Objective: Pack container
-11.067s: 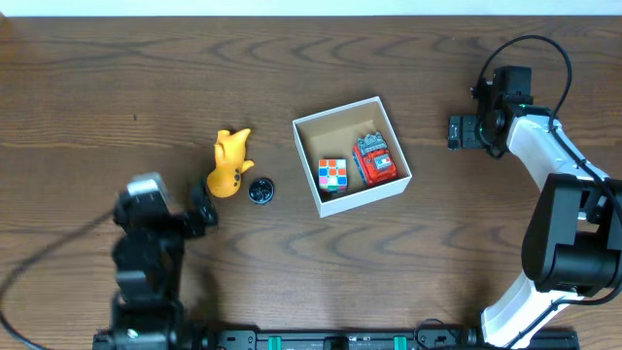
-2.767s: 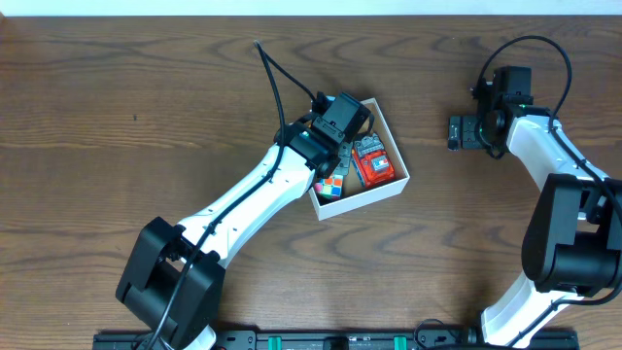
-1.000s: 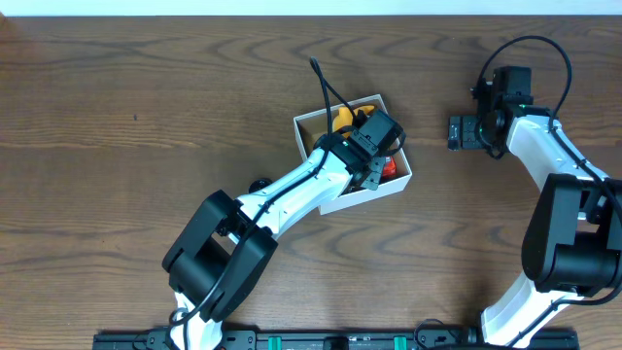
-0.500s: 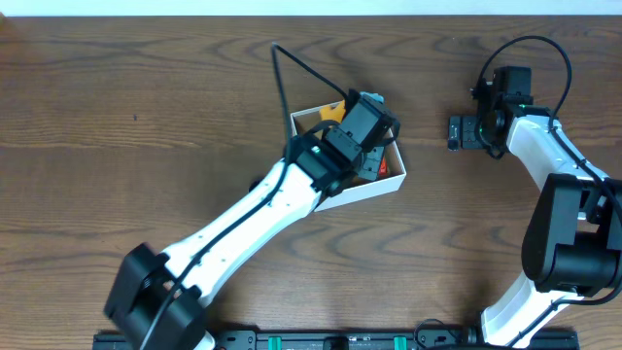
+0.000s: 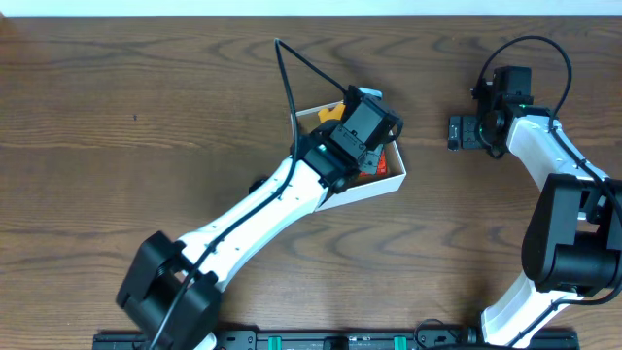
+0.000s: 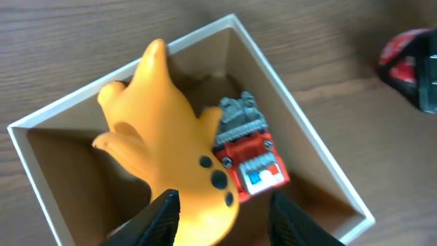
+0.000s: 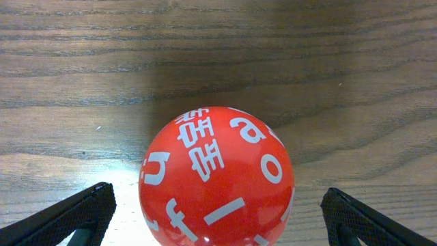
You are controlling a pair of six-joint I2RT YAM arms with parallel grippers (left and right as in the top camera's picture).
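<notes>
One container (image 5: 374,189), mid-table (image 5: 146,117), holds one yellow toy (image 6: 167,137) and one red truck (image 6: 252,160); one red ball (image 7: 217,178) sits outside it between the wide-spread fingers of the right gripper (image 7: 218,213). The left gripper (image 6: 229,219) straddles the yellow toy, and you cannot tell whether it grips. Part the fingers fully, then lift straight up, clear of the thin walls.

The container (image 6: 290,102) is seen white outside, brown inside; the yellow-orange toy (image 6: 164,137) is dotted with dark spots, and the red ball (image 7: 217,181) is covered in white letters.
</notes>
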